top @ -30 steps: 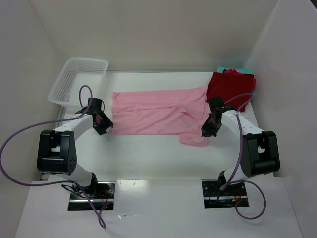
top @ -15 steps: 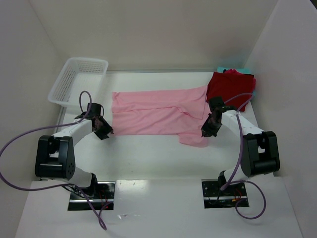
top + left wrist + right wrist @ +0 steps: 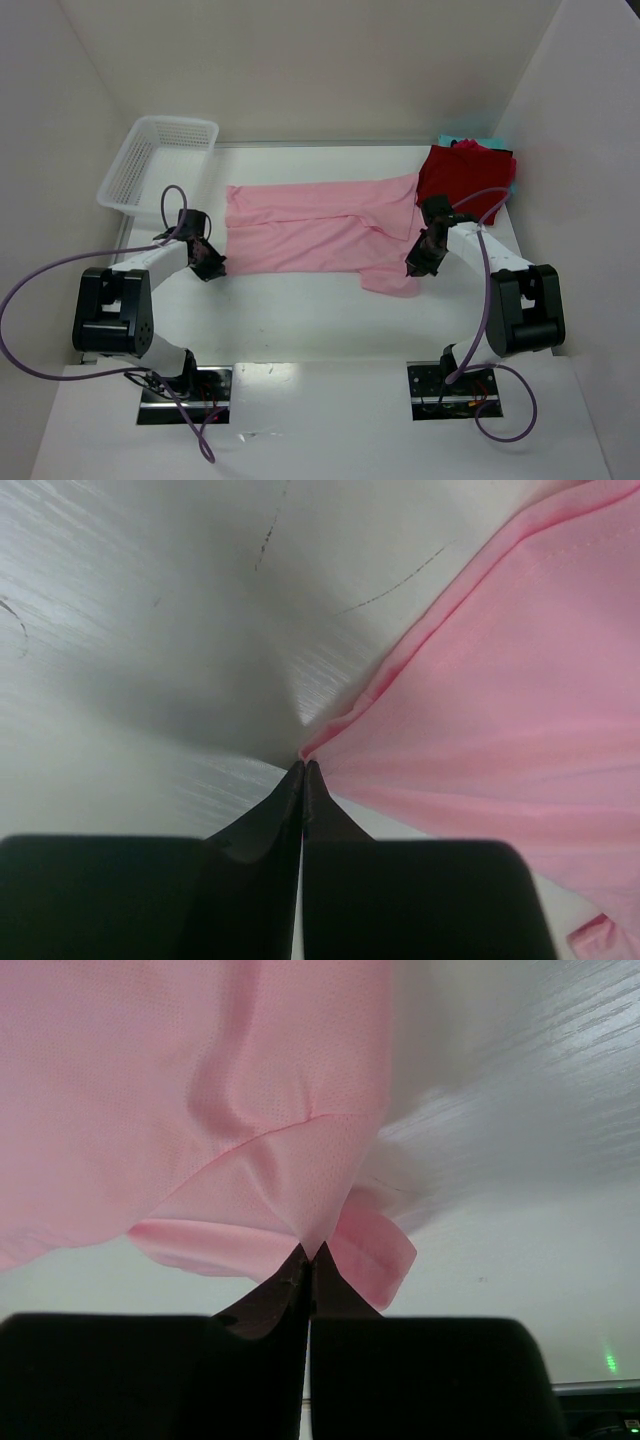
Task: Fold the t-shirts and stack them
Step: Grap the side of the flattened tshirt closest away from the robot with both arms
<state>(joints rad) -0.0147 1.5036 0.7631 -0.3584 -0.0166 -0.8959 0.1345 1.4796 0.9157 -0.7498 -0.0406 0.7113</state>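
Reaching forward and low, both my arms bend inward toward the pink t-shirt [image 3: 320, 230]. My left gripper [image 3: 303, 765] is closed, its black fingertips pressed together on the shirt's near left corner. My right gripper [image 3: 310, 1250] is closed too, pinching a peak of cloth beside the rolled sleeve. The shirt lies spread across the middle of the table [image 3: 300, 310], its long axis running left to right — straight hem at my left, sleeve end at my right. Its knit looks soft and matte, with creases. The dark red t-shirt [image 3: 465, 175] sits folded at the far right corner over the edge of a teal t-shirt [image 3: 450, 140] — the pink one's end touches it.
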